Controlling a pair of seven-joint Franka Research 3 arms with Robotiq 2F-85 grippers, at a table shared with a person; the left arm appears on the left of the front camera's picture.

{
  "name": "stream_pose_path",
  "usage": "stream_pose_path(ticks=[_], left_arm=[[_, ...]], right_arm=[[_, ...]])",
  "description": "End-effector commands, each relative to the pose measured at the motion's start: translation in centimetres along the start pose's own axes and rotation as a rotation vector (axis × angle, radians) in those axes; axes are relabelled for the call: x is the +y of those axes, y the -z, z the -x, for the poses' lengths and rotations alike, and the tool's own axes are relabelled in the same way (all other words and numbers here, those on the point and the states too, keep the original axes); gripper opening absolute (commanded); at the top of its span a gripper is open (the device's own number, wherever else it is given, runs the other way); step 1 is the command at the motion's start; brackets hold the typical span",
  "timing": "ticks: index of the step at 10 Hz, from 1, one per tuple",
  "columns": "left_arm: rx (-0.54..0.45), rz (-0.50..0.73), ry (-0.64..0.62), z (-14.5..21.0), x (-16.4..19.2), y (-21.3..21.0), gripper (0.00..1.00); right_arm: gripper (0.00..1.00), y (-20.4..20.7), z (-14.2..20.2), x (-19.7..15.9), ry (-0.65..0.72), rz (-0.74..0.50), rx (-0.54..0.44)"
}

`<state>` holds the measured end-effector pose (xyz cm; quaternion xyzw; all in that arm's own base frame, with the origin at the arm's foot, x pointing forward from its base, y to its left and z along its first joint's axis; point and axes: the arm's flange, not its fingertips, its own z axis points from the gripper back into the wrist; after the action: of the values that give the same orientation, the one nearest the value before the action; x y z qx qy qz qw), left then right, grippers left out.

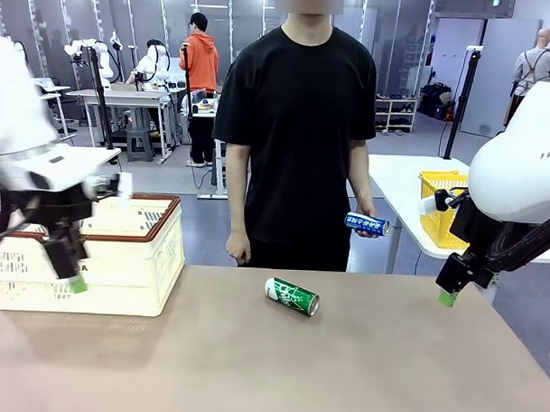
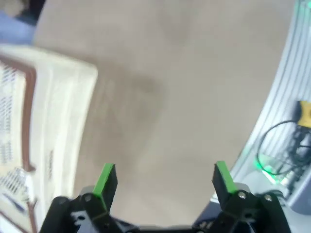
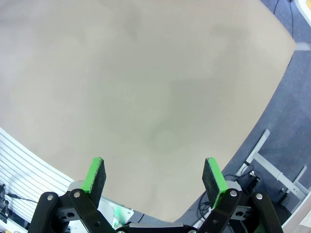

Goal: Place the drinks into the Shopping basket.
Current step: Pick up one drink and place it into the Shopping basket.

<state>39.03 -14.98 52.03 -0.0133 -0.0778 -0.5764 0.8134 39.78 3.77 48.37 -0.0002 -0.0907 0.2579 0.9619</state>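
Observation:
A green drink can (image 1: 292,296) lies on its side in the middle of the brown table (image 1: 278,369). The person at the far side holds a blue-and-white can (image 1: 366,225) in one hand. The cream-white Shopping basket (image 1: 119,264) with a brown rim stands at the table's left; its corner (image 2: 53,111) appears in the left wrist view. My left gripper (image 1: 77,285) hangs open in front of the basket, its green pads (image 2: 106,178) wide apart over bare table. My right gripper (image 1: 447,298) hovers open at the table's right edge, with nothing between its fingers (image 3: 95,175).
A yellow mesh basket (image 1: 438,207) sits on a white table behind the right arm. The person stands close to the table's far edge. The table's right edge and the floor (image 3: 286,111) lie just beyond my right gripper.

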Motion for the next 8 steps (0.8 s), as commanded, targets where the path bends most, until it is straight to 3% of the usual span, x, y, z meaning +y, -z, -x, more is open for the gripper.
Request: stream_pose_path(ticks=[1,4,5,6,8], left_arm=[[-0.009,0.008,0.045,-4.9,2.3,1.3,1.00],[-0.031,-0.041,0.164,-10.5,2.1,3.4,1.00],[0.012,-0.075,0.187,-9.7,1.9,3.5,1.00],[-0.016,-0.014,0.132,-10.4,1.4,3.5,1.00],[-0.016,-0.014,0.132,-10.4,1.4,3.5,1.00]], right_arm=[[1.00,0.0,-0.1,0.0,-0.005,0.005,0.002],[1.00,0.0,-0.1,0.0,-0.005,0.005,0.002],[1.00,0.0,-0.1,0.0,-0.005,0.005,0.002],[1.00,0.0,-0.1,0.0,-0.005,0.005,0.002],[1.00,0.0,-0.1,0.0,-0.005,0.005,0.002]])
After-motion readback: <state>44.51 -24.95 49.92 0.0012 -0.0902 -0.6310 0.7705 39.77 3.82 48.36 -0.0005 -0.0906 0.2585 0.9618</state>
